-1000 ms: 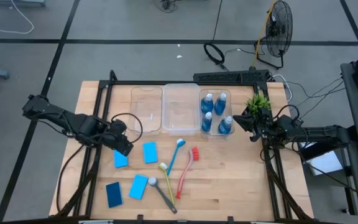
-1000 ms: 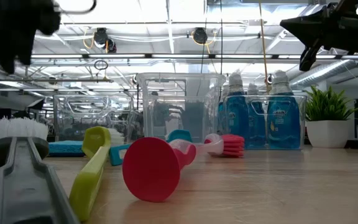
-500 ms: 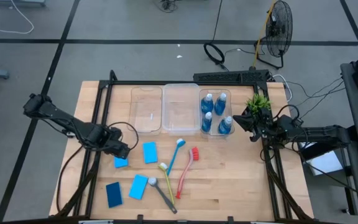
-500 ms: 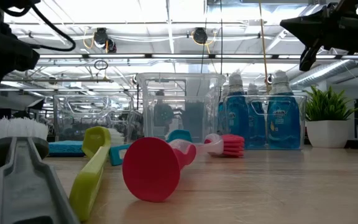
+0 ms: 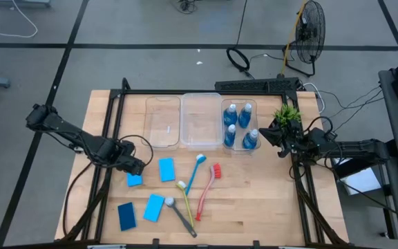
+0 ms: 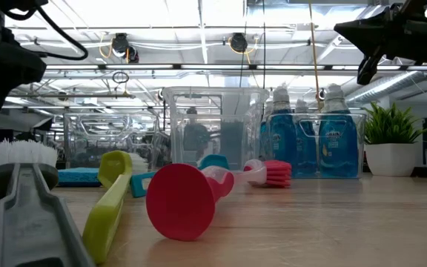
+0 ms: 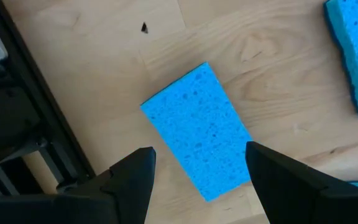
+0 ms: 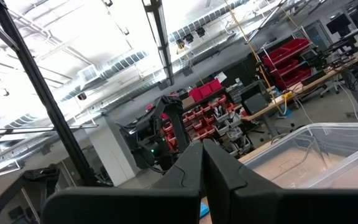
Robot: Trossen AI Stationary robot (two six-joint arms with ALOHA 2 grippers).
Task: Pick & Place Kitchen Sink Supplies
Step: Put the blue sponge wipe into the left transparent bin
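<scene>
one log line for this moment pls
left gripper: open over blue sponge, not gripping | right gripper: shut, empty, waiting by potted plant | bottles: in right bin | brushes: on table

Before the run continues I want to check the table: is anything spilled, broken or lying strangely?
Nothing looks spilled or broken. The brushes lie loosely side by side at the table's middle, and the sponges are scattered at different angles. The bottles stand upright in their bin. The left tool hovers open above one sponge.

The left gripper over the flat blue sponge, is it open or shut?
Open. The left gripper has its fingers apart either side of the flat blue rectangular sponge, which lies on the wooden table.
</scene>
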